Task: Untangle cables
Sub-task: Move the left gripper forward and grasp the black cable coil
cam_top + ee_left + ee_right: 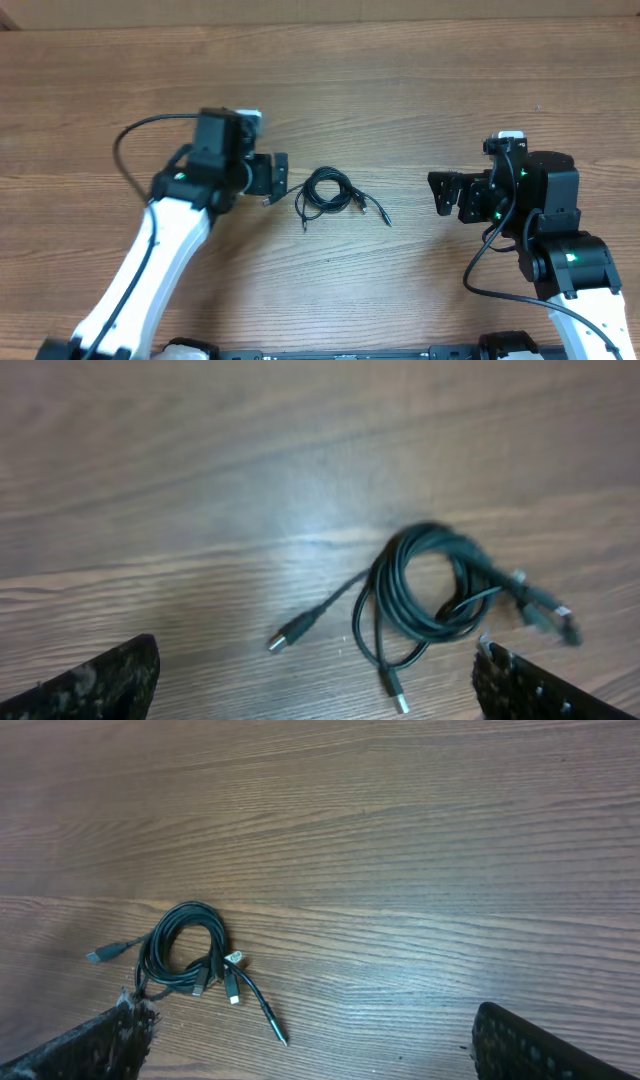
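The cables (pixel 325 193) lie as one small bundle of thin black cords at the table's middle, coiled in a loose ring with plug ends trailing right and down. My left gripper (pixel 284 178) stands open just left of the bundle, close to one plug and holding nothing. In the left wrist view the cables (pixel 392 585) sit ahead and right of the left gripper (pixel 315 690), near its right fingertip (pixel 530 690). My right gripper (pixel 437 193) is open and well apart to the right. In the right wrist view the cables (pixel 190 907) lie far left of the right gripper (pixel 310 1055).
The wooden table (pixel 400 90) stretches bare all round the bundle. A thicker black wire (pixel 135 135) loops off the left arm, and another (pixel 480 260) hangs from the right arm.
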Controlling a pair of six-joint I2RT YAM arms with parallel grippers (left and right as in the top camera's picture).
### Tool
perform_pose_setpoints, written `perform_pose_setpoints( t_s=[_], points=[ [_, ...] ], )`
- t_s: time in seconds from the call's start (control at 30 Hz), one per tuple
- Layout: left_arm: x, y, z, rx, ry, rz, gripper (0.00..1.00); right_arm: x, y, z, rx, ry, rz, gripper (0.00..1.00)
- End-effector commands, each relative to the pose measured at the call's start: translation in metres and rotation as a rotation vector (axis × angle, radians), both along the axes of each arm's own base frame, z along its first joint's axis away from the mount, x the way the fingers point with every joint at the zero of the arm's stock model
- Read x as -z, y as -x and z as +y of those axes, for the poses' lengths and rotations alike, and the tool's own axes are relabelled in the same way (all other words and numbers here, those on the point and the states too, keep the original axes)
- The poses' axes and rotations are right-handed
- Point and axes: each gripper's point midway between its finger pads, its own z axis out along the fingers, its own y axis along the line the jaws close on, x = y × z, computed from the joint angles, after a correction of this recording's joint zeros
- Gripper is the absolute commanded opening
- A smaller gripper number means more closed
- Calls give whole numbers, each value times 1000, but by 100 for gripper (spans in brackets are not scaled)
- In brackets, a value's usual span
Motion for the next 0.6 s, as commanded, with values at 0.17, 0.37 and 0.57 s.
perform_pose_setpoints(
  t_s=[0.17, 0.37, 0.57],
  points=[
    [61, 0, -38, 149, -96, 119, 87, -14, -4, 1, -1, -13, -37, 100],
    [85, -13, -62, 198, -92, 96, 76, -14, -4, 1, -1, -13, -34, 100],
    [97, -20, -79, 228, -62, 83, 72, -10, -2, 1, -3, -12, -17, 100]
  ],
)
